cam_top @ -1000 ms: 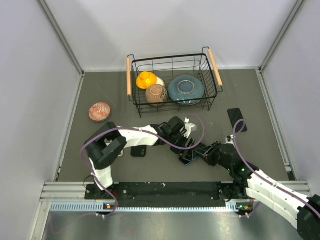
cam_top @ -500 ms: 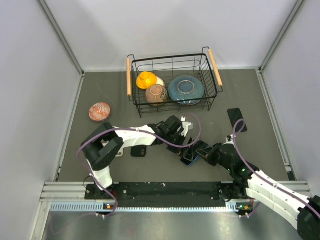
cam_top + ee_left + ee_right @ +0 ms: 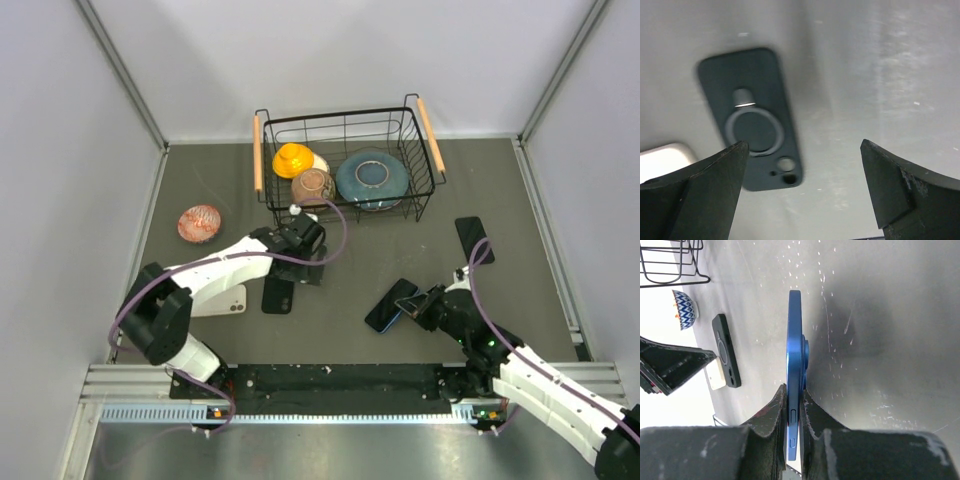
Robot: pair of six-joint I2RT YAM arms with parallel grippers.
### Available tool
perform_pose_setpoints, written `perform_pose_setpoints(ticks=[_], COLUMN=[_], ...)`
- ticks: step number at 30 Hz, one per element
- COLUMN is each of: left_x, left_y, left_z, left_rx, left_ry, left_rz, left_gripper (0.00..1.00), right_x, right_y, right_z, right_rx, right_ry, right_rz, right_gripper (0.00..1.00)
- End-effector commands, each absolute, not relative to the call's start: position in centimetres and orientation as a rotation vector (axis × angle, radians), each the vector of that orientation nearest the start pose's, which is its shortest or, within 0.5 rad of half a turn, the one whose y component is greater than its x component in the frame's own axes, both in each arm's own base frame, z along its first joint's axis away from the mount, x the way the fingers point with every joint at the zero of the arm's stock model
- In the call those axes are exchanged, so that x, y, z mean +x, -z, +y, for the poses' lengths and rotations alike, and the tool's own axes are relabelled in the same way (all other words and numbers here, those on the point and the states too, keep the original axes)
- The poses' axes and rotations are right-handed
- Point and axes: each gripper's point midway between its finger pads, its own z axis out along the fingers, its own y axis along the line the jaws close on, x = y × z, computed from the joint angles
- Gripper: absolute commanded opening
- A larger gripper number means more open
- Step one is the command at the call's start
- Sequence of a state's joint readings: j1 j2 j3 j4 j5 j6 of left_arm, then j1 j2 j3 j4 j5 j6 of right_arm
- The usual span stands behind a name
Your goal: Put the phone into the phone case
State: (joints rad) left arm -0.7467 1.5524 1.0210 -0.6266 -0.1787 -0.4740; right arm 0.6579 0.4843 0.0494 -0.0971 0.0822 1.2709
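The blue phone is held on edge just above the table; it shows edge-on in the right wrist view. My right gripper is shut on its lower end. The dark phone case lies flat on the table, back up with its ring and camera holes showing. My left gripper is open and empty, hovering over the case's near end and the bare table beside it.
A white phone-like item lies left of the case. A black phone lies at the right. A wire basket with bowls stands at the back. A patterned bowl sits at the left.
My left gripper has pulled away from the blue phone and moved left and back to above the case. My right gripper still holds the phone in nearly the same place.
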Motion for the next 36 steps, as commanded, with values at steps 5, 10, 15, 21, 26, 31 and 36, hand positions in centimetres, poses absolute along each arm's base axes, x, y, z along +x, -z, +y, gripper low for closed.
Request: perform_pose_setpoints(ticks=[5,10,15,21,26,31,36], left_x=[25.3,25.1,24.6,24.2,24.2,24.3,23.6], left_y=[-5.5,-3.2,-1.7,-1.1,-2.5,-3.4,-3.3], left_z=[-13.0,-13.3,-13.3,-14.1,-15.2,-15.6,-17.7], left_rx=[0.08,0.089,0.077,0.102,0.115,0.127,0.193], left_ry=[-0.21,-0.178,-0.168,-0.095,0.017,0.055,0.213], left_rz=[2.707,2.778,2.819,2.843,2.813,2.795,2.808], left_gripper=[0.99,0.99,0.99,0.99,0.99,0.99,0.95], right_x=[18.8,19.0,19.0,18.9,19.1,19.1,18.9], right_y=[-7.0,-7.6,-7.6,-7.5,-8.1,-8.2,-7.9], right_z=[16.7,16.7,16.6,16.4,16.5,16.5,16.4], right_rx=[0.65,0.63,0.619,0.613,0.598,0.593,0.591], right_ry=[-0.974,-0.97,-0.961,-0.955,-0.953,-0.953,-0.945], right_rz=[2.121,2.108,2.108,2.105,2.097,2.103,2.114], right_gripper=[0.0,0.0,0.0,0.0,0.0,0.0,0.0])
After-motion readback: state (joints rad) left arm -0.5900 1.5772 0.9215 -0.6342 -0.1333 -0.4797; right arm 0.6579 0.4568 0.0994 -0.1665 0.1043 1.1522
